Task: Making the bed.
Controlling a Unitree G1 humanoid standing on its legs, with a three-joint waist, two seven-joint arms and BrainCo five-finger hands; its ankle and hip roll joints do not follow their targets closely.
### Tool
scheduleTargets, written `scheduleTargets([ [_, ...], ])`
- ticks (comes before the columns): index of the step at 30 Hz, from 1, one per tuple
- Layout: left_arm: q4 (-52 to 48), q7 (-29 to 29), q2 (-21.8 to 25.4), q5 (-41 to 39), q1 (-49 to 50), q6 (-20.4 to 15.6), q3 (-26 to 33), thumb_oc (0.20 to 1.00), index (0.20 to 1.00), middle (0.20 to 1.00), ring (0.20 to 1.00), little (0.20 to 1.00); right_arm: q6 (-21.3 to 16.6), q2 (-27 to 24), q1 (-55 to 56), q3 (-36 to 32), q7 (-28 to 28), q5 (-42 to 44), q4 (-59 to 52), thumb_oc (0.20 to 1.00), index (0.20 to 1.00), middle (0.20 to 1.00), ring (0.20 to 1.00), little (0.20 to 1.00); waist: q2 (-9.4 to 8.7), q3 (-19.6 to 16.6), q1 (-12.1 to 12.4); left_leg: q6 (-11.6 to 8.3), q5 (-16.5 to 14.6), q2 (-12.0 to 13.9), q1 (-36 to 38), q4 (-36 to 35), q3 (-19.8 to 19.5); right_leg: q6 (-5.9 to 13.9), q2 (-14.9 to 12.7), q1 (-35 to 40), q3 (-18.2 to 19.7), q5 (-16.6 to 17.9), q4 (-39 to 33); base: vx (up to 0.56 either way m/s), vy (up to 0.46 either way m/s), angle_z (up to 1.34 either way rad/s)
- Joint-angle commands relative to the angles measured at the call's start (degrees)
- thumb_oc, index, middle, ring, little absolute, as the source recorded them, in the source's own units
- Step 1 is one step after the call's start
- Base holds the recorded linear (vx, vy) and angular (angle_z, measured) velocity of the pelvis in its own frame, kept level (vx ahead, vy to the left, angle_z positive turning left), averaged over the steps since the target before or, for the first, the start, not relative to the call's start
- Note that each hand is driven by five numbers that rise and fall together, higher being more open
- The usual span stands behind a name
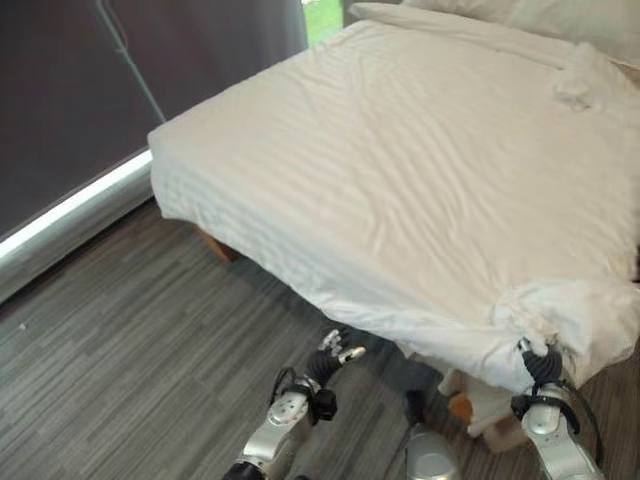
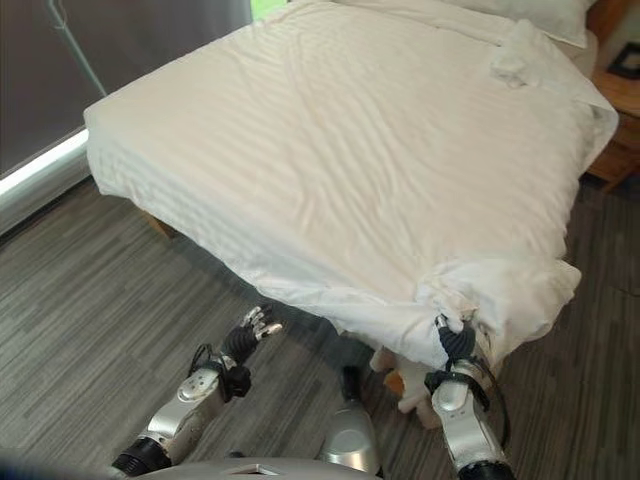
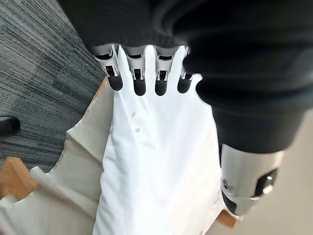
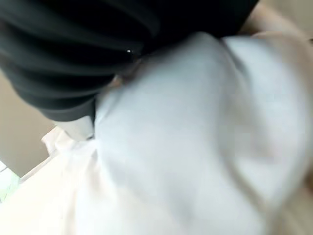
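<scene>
I'm at the foot of the bed [image 1: 225, 245], and one white duvet [image 2: 330, 150] lies mostly flat over it, its near corner [image 2: 500, 290] bunched into a lump that hangs off the edge. My right hand [image 2: 456, 340] is pushed up into that lump — its fingers are buried in cloth, closed on it. My left hand [image 1: 335, 352] hovers just below the hanging edge, fingers loosely straight, holding nothing. To do this well, I'd pull the bunched corner out and down along the bed's corner, left hand steadying the edge, so the folds open rather than drag. Count: one bed, one duvet, one pillow [image 1: 560, 15] at the head, two hands.
</scene>
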Motion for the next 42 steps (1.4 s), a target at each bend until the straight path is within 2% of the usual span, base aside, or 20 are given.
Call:
scheduleTargets([
  [1,-0.3,0.6,-1.2,-1.3,-3.0,-1.6,-0.1,1.000,1.000,1.000,1.000,1.000,-0.9,-4.8,-4.1,-1.9,-1.6,4.7,4.1,1.000,1.000,1.000,1.000,1.000,4.32,2.7,-0.3,2.86,-0.1,3.9,-2.5,0.4,2.1,2.60,-2.2,2.0,-9.6,-9.2,10.4,-0.14,0.122,-0.94],
  [3,-0.5,0.8,-1.1,-1.5,-3.0,-1.6,-0.2,1.000,1.000,1.000,1.000,1.000,-1.1,-4.4,-3.7,-1.9,-1.5,6.1,7.5,1.000,1.000,1.000,1.000,1.000,4.49,2.4,-0.1,3.17,0.4,4.1,-2.6,0.4,3.4,2.07,-2.1,2.8,-10.7,-10.3,12.2,-0.13,0.045,-1.26],
  [5,-1.5,1.9,-1.2,-2.9,-2.5,-1.2,-0.9,1.000,1.000,1.000,1.000,1.000,-1.6,-4.1,-3.6,-1.0,-1.1,9.1,16.7,1.000,1.000,1.000,1.000,1.000,5.04,0.6,2.3,3.61,0.7,4.8,-2.3,0.7,8.3,1.38,-2.6,6.9,-16.0,-14.3,16.6,-0.20,0.042,-1.73],
  [8,-1.5,2.7,-1.6,-3.8,-2.9,-0.8,-0.4,1.000,1.000,1.000,1.000,1.000,-1.0,-4.3,-4.8,0.0,-0.3,11.0,23.1,1.000,1.000,1.000,1.000,1.000,5.34,-1.0,5.4,3.37,3.2,6.7,-2.0,1.4,15.6,0.05,-3.0,11.6,-24.5,-16.2,16.4,-0.17,-0.106,-2.57],
  [12,-0.4,2.7,-2.4,-3.7,-3.2,-0.9,0.0,1.000,1.000,1.000,1.000,1.000,-1.0,-4.4,-5.5,0.4,0.2,12.2,26.9,1.000,1.000,1.000,1.000,1.000,5.21,-2.1,6.4,2.12,4.9,8.1,-1.6,2.8,18.0,-1.61,0.7,15.4,-24.1,-17.7,8.4,-0.01,-0.213,-0.92],
  [14,0.7,3.2,-3.8,-5.9,-4.7,-1.2,0.3,1.000,1.000,1.000,1.000,1.000,-1.5,-5.5,-6.1,-1.0,-0.3,15.4,28.4,1.000,1.000,1.000,1.000,1.000,5.13,-2.0,6.1,-0.28,5.5,11.5,-3.6,9.8,19.4,-2.71,2.2,17.7,-23.0,-17.7,2.7,-0.01,-0.257,-0.72],
  [15,0.8,3.2,-3.9,-6.0,-4.8,-1.2,0.2,1.000,1.000,1.000,1.000,1.000,-1.4,-5.5,-6.2,-1.1,-0.3,15.5,28.4,1.000,1.000,1.000,1.000,1.000,5.24,-1.9,6.2,-0.50,5.2,12.0,-3.7,10.7,19.4,-2.85,2.5,17.9,-23.0,-17.7,2.4,0.07,-0.176,-0.54],
  [17,-1.8,5.0,-4.1,-9.1,-5.8,-3.4,1.4,1.000,1.000,1.000,1.000,1.000,-2.0,-9.2,-8.4,-1.4,-0.4,15.8,25.0,1.000,1.000,1.000,1.000,1.000,5.93,0.3,7.2,-6.08,12.1,18.4,-7.1,23.9,16.0,-4.46,5.0,21.0,-19.9,-19.3,-1.1,0.04,-0.189,-0.55],
  [18,-2.1,6.0,-4.3,-9.6,-6.0,-4.1,1.9,1.000,1.000,1.000,1.000,1.000,-2.2,-10.0,-9.4,-1.2,-0.4,16.1,24.7,1.000,1.000,1.000,1.000,1.000,5.89,0.5,7.5,-4.78,12.9,18.6,-8.0,24.9,15.3,-4.96,5.0,20.5,-20.0,-18.2,-1.5,-0.06,-0.115,-1.06],
  [21,-4.0,10.6,-5.2,-10.7,-7.5,-7.6,5.0,1.000,1.000,1.000,1.000,1.000,-3.6,-14.0,-10.3,-1.8,0.8,16.3,16.1,1.000,1.000,1.000,1.000,1.000,5.24,1.2,8.9,-2.81,8.7,14.7,-12.8,20.7,6.8,-4.15,2.9,21.4,-17.2,-18.2,-1.2,-0.03,0.052,-0.98],
  [24,-5.2,12.9,-4.9,-9.1,-7.5,-8.4,6.9,1.000,1.000,1.000,1.000,1.000,-5.4,-15.2,-9.6,-2.0,2.0,16.7,12.1,1.000,1.000,1.000,1.000,1.000,5.45,1.1,9.0,-2.79,9.7,15.8,-11.9,15.8,8.2,-3.18,2.4,21.7,-17.6,-18.3,-1.0,0.06,0.103,-0.38],
  [27,-10.0,14.9,-3.6,-8.0,-6.1,-9.4,9.2,1.000,1.000,1.000,1.000,1.000,-7.4,-16.1,-7.9,-1.3,4.8,16.8,5.4,1.000,1.000,1.000,1.000,1.000,6.21,1.3,9.8,-3.08,11.4,16.4,-11.3,10.8,6.5,-2.51,2.4,22.5,-18.2,-18.8,-0.4,0.09,0.123,-0.18],
  [31,-15.5,13.0,-0.6,-7.3,-4.2,-7.9,9.9,1.000,1.000,1.000,1.000,1.000,-9.2,-14.8,-9.1,-0.8,8.9,20.2,-2.4,1.000,1.000,1.000,1.000,1.000,6.68,-0.6,10.6,-2.46,11.0,13.9,-8.3,5.6,5.4,-1.29,2.1,23.6,-20.6,-19.4,0.9,0.14,0.108,0.21],
  [33,-19.6,12.2,1.4,-6.9,-4.2,-7.3,10.5,1.000,1.000,1.000,1.000,1.000,-11.5,-12.7,-11.0,1.5,14.3,28.1,-6.6,1.000,1.000,1.000,1.000,1.000,6.22,-0.7,11.8,-1.48,10.0,12.2,-8.0,5.3,5.2,-0.93,1.0,23.0,-20.8,-19.7,3.9,0.12,0.173,0.71],
  [34,-24.0,10.5,2.9,-3.5,-4.4,-6.0,11.1,1.000,1.000,1.000,1.000,1.000,-14.4,-9.6,-13.0,4.3,26.0,45.0,-9.2,0.432,0.432,0.432,0.432,0.432,5.60,-0.7,13.7,0.12,8.3,9.7,-7.3,3.8,4.3,-0.13,-0.6,21.2,-21.4,-19.6,8.4,0.10,0.226,0.68],
  [35,-25.2,10.2,2.9,-2.4,-4.3,-5.8,11.0,1.000,1.000,1.000,1.000,1.000,-15.4,-8.8,-14.0,4.9,28.9,47.0,-10.3,0.200,0.200,0.200,0.200,0.200,5.45,-0.7,14.3,1.01,7.5,8.4,-6.5,2.8,3.8,0.63,-1.7,19.7,-21.6,-19.2,11.8,0.10,0.235,0.51],
  [36,-25.5,10.1,3.0,-1.8,-4.8,-5.7,10.7,0.805,0.805,0.805,0.805,0.805,-15.6,-7.6,-16.6,6.6,31.3,48.3,-11.1,0.200,0.200,0.200,0.200,0.200,5.38,-0.7,15.0,1.77,7.0,7.4,-6.2,2.0,3.3,1.67,-2.7,18.0,-21.2,-17.9,15.0,0.10,0.177,0.34],
  [37,-26.0,9.9,3.2,-0.2,-5.7,-5.6,10.4,0.200,0.200,0.200,0.200,0.200,-15.6,-6.1,-18.9,7.6,33.4,50.5,-12.4,0.200,0.200,0.200,0.200,0.200,5.03,-0.4,15.5,2.42,6.2,6.3,-5.8,1.6,2.3,2.93,-3.9,16.9,-20.7,-16.5,18.5,0.12,0.183,0.55],
  [40,-25.1,8.3,3.0,0.8,-9.0,-5.2,8.7,0.200,0.200,0.200,0.200,0.200,-17.0,0.2,-23.6,7.5,37.6,62.6,-14.4,0.200,0.200,0.200,0.200,0.200,5.30,-0.3,15.4,3.74,4.5,4.5,-5.3,0.5,-0.2,3.12,-3.0,11.7,-16.4,-15.5,24.6,0.15,0.161,0.90],
  [42,-22.4,4.5,-0.9,-11.3,-12.0,-5.4,4.6,0.200,0.200,0.200,0.200,0.200,-18.4,5.3,-26.1,6.8,40.2,73.7,-15.9,0.200,0.200,0.200,0.200,0.200,6.06,0.2,13.5,3.86,4.1,3.8,-6.1,0.4,-3.5,1.11,2.0,8.4,-10.8,-18.7,21.5,0.17,0.128,1.05],
])
